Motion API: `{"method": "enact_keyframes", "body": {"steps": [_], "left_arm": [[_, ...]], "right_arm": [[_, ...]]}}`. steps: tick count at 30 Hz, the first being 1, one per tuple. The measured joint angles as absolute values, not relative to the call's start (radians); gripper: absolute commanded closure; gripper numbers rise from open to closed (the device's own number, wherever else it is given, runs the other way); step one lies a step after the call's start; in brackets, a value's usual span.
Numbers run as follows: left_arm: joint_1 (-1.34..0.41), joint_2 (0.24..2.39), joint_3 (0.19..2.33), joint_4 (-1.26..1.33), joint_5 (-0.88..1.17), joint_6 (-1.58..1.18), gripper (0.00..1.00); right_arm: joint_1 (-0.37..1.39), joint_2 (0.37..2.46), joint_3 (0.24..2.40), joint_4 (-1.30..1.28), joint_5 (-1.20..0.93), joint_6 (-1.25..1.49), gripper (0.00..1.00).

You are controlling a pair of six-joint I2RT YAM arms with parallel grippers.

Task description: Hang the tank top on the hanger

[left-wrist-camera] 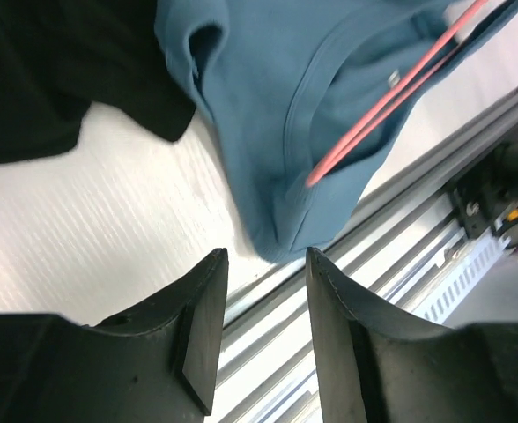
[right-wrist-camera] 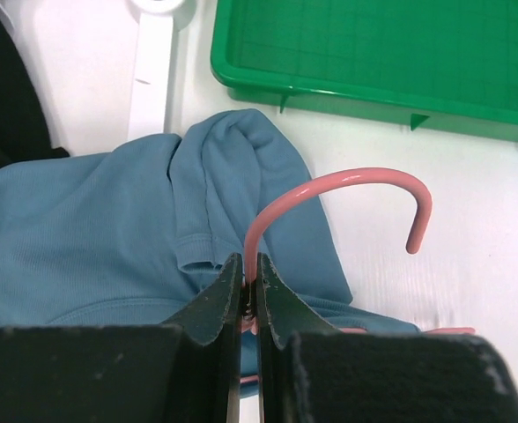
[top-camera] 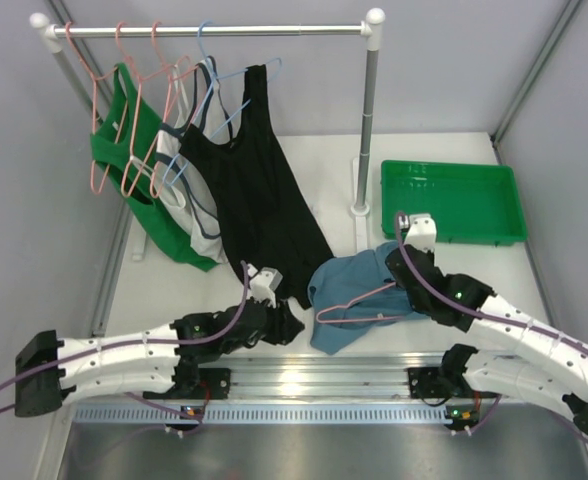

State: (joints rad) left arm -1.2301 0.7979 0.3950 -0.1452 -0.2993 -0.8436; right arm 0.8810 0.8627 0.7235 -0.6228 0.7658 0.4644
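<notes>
From above, the dusty-blue tank top (top-camera: 352,285) lies crumpled near the front rail, between the arms, with the pink hanger (top-camera: 358,299) on it. It looks limp and light, best taken by a strap hem.

Left wrist: the left gripper (left-wrist-camera: 263,300) is released and empty, beside the cloth.

Right wrist: the right gripper (right-wrist-camera: 250,295) is clenched on the hanger's neck.

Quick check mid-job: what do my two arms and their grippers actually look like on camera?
The left arm and right arm have white links, black joints and a purple cable each. The left gripper and right gripper have black, tapered fingers.
</notes>
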Motion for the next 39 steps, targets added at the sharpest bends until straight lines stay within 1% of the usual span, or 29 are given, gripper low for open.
{"method": "enact_keyframes", "body": {"steps": [6, 13, 26, 34, 37, 39], "left_arm": [[-1.231, 0.924, 0.381, -0.097, -0.205, -0.836, 0.53], [-1.232, 0.981, 0.348, 0.024, -0.138, -0.789, 0.52], [-1.232, 1.197, 0.348, 0.259, -0.11, -0.703, 0.54], [-1.232, 1.224, 0.348, 0.371, -0.092, -0.671, 0.54], [-1.232, 1.249, 0.348, 0.41, -0.088, -0.659, 0.59], [-1.232, 1.271, 0.348, 0.422, -0.086, -0.654, 0.65]], "right_arm": [[0.881, 0.873, 0.744, -0.653, 0.796, 0.476, 1.0], [0.881, 0.874, 0.754, -0.666, 0.808, 0.484, 1.0], [0.882, 0.894, 0.754, -0.678, 0.811, 0.496, 1.0], [0.882, 0.894, 0.756, -0.682, 0.811, 0.502, 1.0], [0.882, 0.898, 0.762, -0.685, 0.811, 0.502, 1.0], [0.882, 0.904, 0.769, -0.687, 0.812, 0.503, 1.0]]}}
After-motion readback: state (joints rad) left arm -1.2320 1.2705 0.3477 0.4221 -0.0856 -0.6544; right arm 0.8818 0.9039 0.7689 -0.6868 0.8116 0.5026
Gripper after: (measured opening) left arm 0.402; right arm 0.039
